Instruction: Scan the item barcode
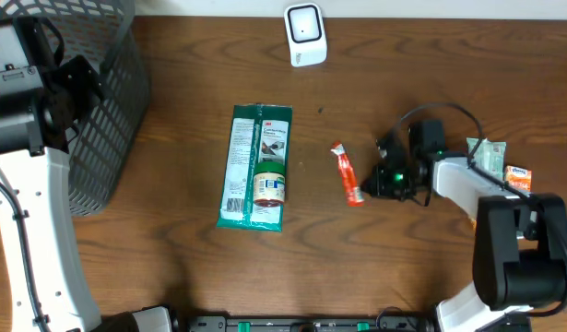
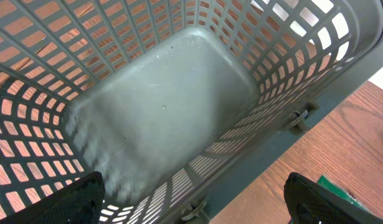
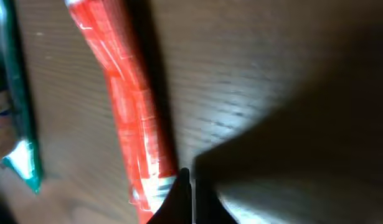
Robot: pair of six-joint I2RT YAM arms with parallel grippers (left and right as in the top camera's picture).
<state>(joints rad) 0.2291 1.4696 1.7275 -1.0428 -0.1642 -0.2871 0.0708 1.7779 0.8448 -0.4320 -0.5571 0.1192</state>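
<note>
A thin red stick packet (image 1: 347, 173) lies on the wooden table right of centre, and fills the left of the right wrist view (image 3: 132, 106). My right gripper (image 1: 368, 187) is low over the table with its jaws shut, its tips (image 3: 185, 179) right beside the packet's near end, pinching nothing that I can see. No barcode can be made out on the packet. A white scanner (image 1: 304, 35) stands at the back edge. My left gripper (image 2: 194, 208) hangs open and empty over the grey basket (image 2: 179, 106).
A green 3M package (image 1: 256, 166) with a small bottle (image 1: 270, 184) on it lies at the table's centre. The mesh basket (image 1: 108, 111) stands at the far left. Small green and orange packets (image 1: 504, 166) sit at the right edge beside the right arm.
</note>
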